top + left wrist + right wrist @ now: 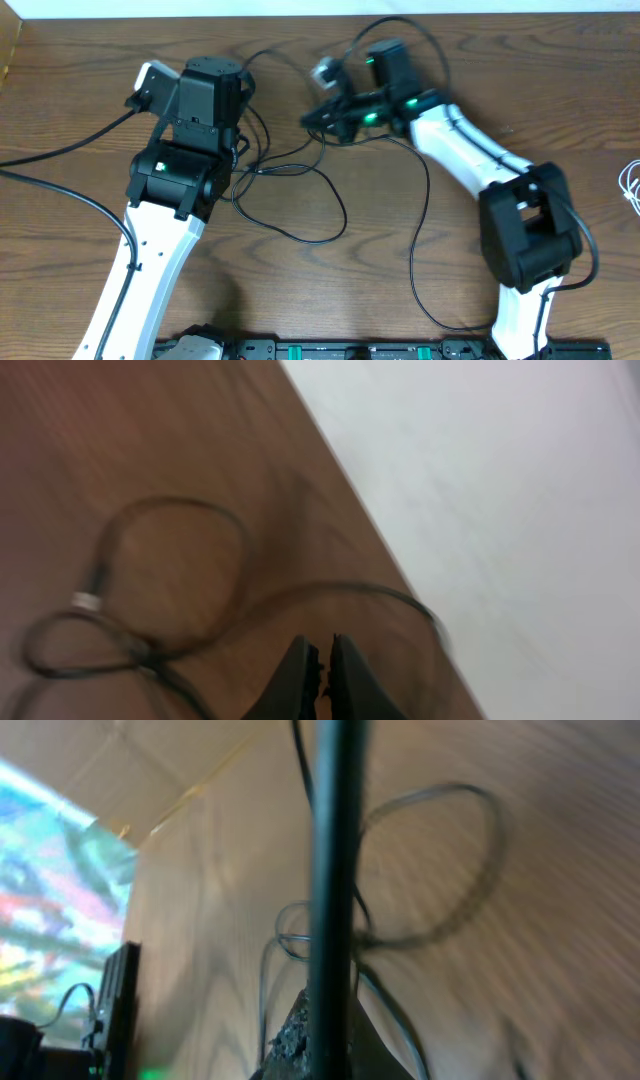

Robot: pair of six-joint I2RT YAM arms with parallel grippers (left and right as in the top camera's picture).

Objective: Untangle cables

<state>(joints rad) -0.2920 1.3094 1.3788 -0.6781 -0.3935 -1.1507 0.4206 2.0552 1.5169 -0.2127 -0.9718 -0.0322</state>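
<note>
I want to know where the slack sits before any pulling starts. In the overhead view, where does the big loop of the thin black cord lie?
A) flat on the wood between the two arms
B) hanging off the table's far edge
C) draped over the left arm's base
A: the black cord makes its wide loop flat on the table, in the gap between the left arm and the right arm.
</note>
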